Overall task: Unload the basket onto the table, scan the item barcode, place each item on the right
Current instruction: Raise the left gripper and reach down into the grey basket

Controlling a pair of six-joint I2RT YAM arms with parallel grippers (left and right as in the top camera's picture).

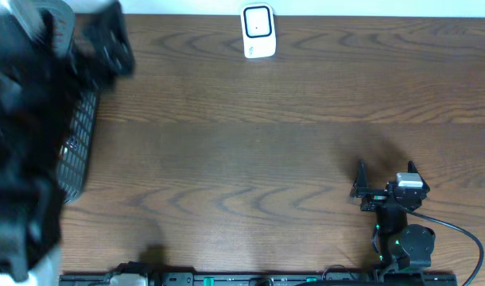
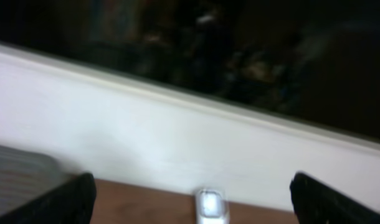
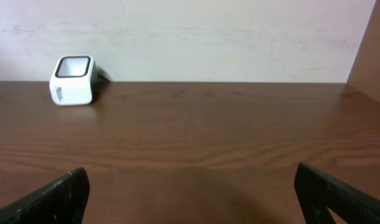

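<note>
1. State check: the left gripper (image 2: 191,184) has its jaws wide apart and holds nothing. The right gripper (image 3: 191,172) is likewise spread and empty, hovering above the table's (image 1: 250,159) front right.
2. Item location: no item can be made out in any view. A mesh basket (image 1: 78,147) lies at the table's left edge, partly hidden under the raised left arm. The item is probably inside it, but its contents cannot be told.
3. Scanner (image 1: 258,32) location: upright at the back edge, centre, close to the wall (image 3: 209,37), window facing the front. Both wrist views show it.
4. Step in hand, as judged: fetch the item. The left arm is the nearer one to the basket.
5. Lower the left gripper over the basket with jaws open. Confirm the item in the wrist view before closing.
6. Grip on faces that carry no barcode, so the fingers do not cover it.
7. Lift clear of the basket rim before moving across.
8. Present the barcode squarely to the scanner window, near but not touching. Hold steady.
9. Keep the right arm parked, well apart from the travel path.
</note>
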